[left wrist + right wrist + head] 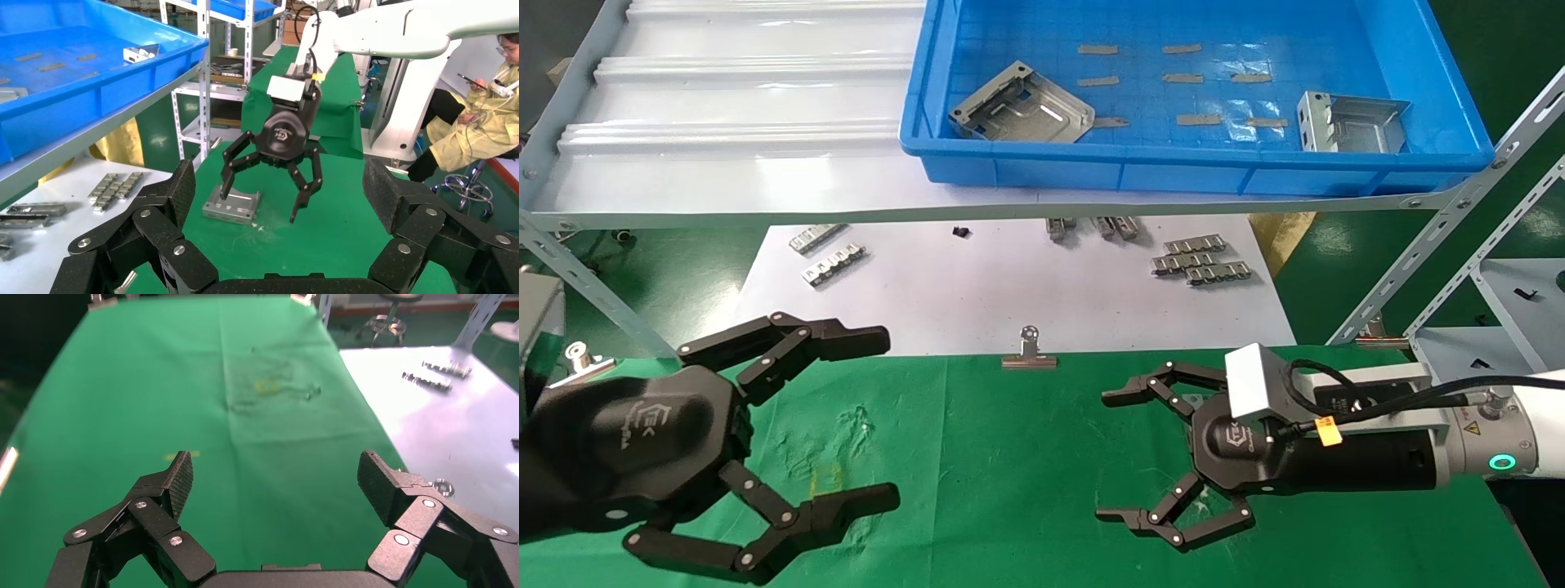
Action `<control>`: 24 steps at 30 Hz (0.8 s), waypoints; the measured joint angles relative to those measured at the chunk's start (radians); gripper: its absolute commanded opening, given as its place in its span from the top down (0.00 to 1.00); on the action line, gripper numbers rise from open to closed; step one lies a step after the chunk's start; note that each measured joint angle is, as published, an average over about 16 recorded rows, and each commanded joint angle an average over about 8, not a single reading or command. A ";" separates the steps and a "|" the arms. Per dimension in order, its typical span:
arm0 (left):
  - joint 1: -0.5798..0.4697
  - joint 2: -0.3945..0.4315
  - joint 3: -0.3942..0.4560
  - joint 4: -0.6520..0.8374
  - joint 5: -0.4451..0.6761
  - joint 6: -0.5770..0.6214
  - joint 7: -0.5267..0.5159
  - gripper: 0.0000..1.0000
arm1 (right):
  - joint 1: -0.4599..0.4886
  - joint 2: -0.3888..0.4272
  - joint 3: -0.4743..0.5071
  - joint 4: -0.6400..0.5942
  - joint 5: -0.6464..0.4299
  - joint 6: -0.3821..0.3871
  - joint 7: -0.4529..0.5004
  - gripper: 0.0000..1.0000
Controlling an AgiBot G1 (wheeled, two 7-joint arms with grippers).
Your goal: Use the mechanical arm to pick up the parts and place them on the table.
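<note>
**Both end effectors spread over green worktop**

Right end effector [1109, 457], TEK logo showing, hangs spread and empty, one part [232, 205] on the worktop [993, 457] beside its fingertip. Left end effector [883, 416] spread too. Beyond, two parts [1021, 106] in the bin [1173, 167].

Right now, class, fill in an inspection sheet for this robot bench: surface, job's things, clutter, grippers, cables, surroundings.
Surface: green cloth table, wrinkled, white sheet behind it.
Job's things: two parts in the blue bin; one part on the cloth under the right gripper.
Clutter: ribbed strips, binder clip.
Grippers: right gripper open above the cloth; left gripper open, empty.
Cables: black cable along the right wrist.
Surroundings: shelving, seated person.
</note>
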 measured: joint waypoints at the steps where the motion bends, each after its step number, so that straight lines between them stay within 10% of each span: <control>1: 0.000 0.000 0.000 0.000 0.000 0.000 0.000 0.00 | -0.013 0.007 0.017 0.019 0.007 0.002 0.014 0.00; 24: 0.000 0.000 0.000 0.000 0.000 0.000 0.000 0.00 | -0.307 0.173 0.414 0.469 0.161 0.042 0.332 0.00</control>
